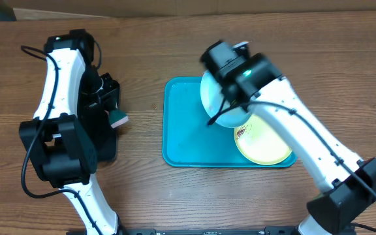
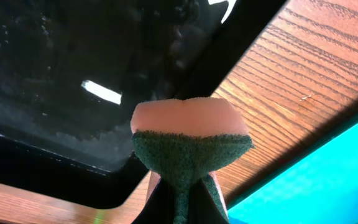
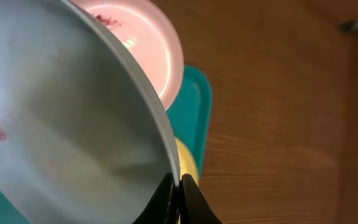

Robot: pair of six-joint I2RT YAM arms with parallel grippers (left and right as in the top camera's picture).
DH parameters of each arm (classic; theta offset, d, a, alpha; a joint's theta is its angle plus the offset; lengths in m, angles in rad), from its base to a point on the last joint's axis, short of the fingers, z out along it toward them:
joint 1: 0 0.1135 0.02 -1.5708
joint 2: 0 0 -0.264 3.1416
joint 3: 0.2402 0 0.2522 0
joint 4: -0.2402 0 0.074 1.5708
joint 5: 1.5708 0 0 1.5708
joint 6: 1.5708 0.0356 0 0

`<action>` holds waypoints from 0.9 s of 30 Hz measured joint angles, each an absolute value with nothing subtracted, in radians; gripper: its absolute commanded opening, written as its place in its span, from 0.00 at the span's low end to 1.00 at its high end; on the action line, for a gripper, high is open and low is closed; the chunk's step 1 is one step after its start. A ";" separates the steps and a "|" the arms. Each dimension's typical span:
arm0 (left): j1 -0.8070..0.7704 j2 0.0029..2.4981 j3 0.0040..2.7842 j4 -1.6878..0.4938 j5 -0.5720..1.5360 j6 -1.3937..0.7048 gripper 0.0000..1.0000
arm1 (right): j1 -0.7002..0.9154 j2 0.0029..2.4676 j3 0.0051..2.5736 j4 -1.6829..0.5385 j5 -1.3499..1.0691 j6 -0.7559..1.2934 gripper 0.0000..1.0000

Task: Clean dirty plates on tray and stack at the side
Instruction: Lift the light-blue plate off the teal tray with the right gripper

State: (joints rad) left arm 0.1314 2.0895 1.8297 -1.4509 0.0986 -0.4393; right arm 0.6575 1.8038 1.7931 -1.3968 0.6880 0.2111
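My right gripper (image 3: pixel 179 186) is shut on the rim of the pale blue plate (image 3: pixel 61 124), which is tilted up on edge over the turquoise tray (image 1: pixel 181 134). There are small red smears on its inner face. Overhead, that plate (image 1: pixel 213 99) hangs below the right gripper (image 1: pixel 227 96). The yellow-green plate (image 1: pixel 263 147) lies on the tray's right end with a dark-red smear. A white plate (image 3: pixel 148 50) with a red smear shows behind the blue one. My left gripper (image 2: pixel 182 199) is shut on a pink and green sponge (image 2: pixel 188 137) left of the tray.
A black tray (image 1: pixel 103 145) lies under the left arm, also filling the upper left of the left wrist view (image 2: pixel 55 74). Bare wooden table (image 1: pixel 142 189) lies between the two trays and all around them.
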 measured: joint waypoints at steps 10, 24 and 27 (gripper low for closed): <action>0.136 2.090 1.830 -1.459 0.114 -0.403 0.04 | 0.925 1.804 1.794 -1.306 1.142 0.078 0.04; 0.136 2.090 1.830 -1.459 0.117 -0.384 0.04 | 1.076 1.804 1.794 -1.158 1.309 -0.098 0.04; 0.136 2.090 1.830 -1.458 0.117 -0.384 0.04 | 1.078 1.804 1.794 -1.127 1.310 -0.105 0.04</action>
State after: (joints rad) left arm 0.1356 2.0895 1.8297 -1.4582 0.1165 -0.3836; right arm 1.0779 1.8038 1.7935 -1.1275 1.3102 -0.1051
